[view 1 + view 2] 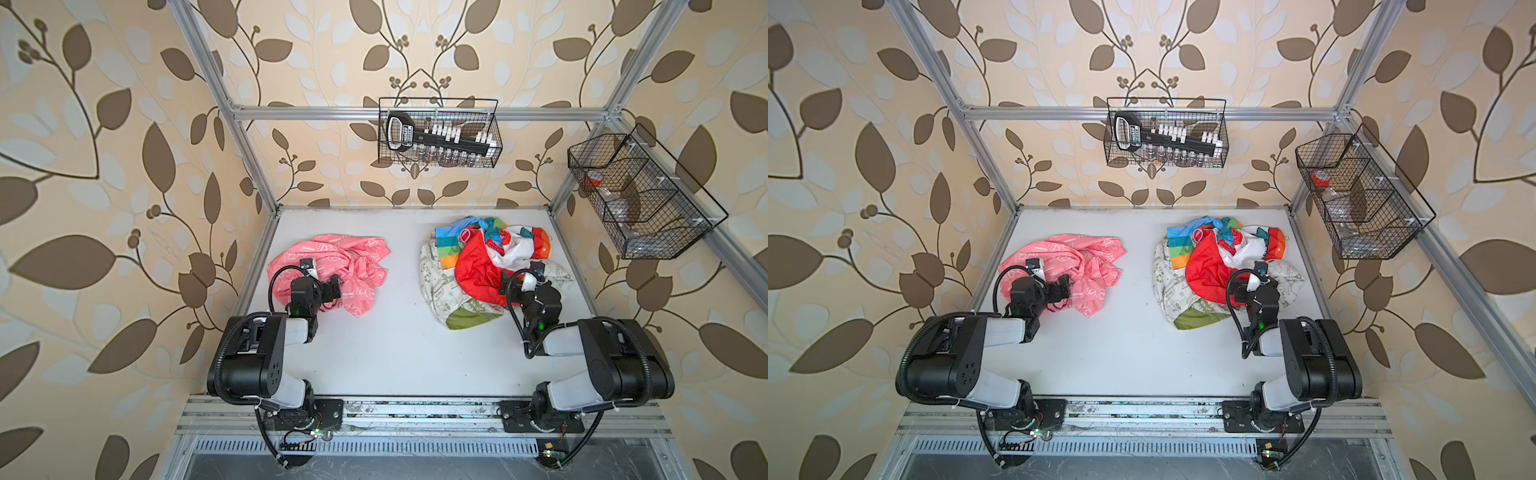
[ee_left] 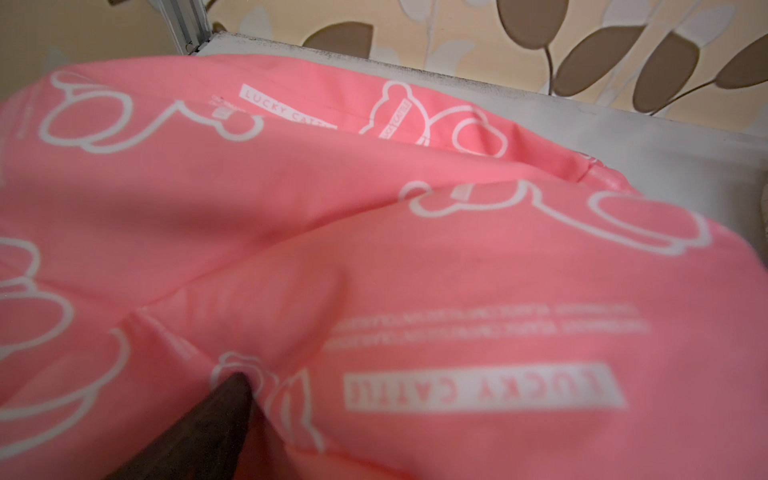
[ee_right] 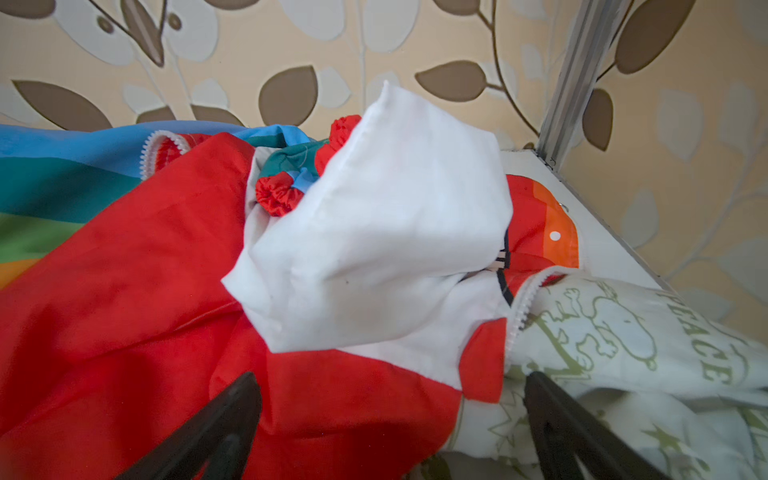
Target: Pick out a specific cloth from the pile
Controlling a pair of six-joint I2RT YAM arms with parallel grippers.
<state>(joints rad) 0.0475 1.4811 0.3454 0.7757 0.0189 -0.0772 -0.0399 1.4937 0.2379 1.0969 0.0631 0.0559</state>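
Left gripper point(image 1: 337, 286) first: in both top views we see it low on the coral-pink cloth point(image 1: 332, 266), which lies crumpled alone on the left side of the white table point(image 1: 395, 353), well apart from the pile point(image 1: 478, 270) on the right; from up there we cannot tell how its jaws stand. Right gripper point(image 1: 536, 272) sits over the near right part of the pile, above red fabric and the cream printed cloth point(image 1: 440, 286), whose olive-green patch point(image 1: 469, 318) faces the front edge. Same layout in a top view from the neighbouring eye: cloth point(image 1: 1067, 266), left gripper point(image 1: 1065, 286), pile point(image 1: 1208, 270), right gripper point(image 1: 1262, 270). On the back rail hangs a wire basket point(image 1: 440, 133) with a black tool rack inside; a second wire basket point(image 1: 640, 195) hangs on the right rail. Left wrist view: the cloth point(image 2: 374, 249) fills the frame, white outline shapes and "LUCKY CATTLE" lettering; we get only one dark fingertip point(image 2: 232, 399) pressed into a fold, its partner hidden under fabric, so whether it grips anything we cannot tell. Right wrist view: right gripper point(image 3: 390, 415) has both fingers point(image 3: 232, 415) spread wide with nothing between them, hovering over the red rainbow-striped cloth point(image 3: 124, 291), a white fabric flap point(image 3: 374, 232) and the cream printed cloth point(image 3: 623, 332) reading "PEACE".
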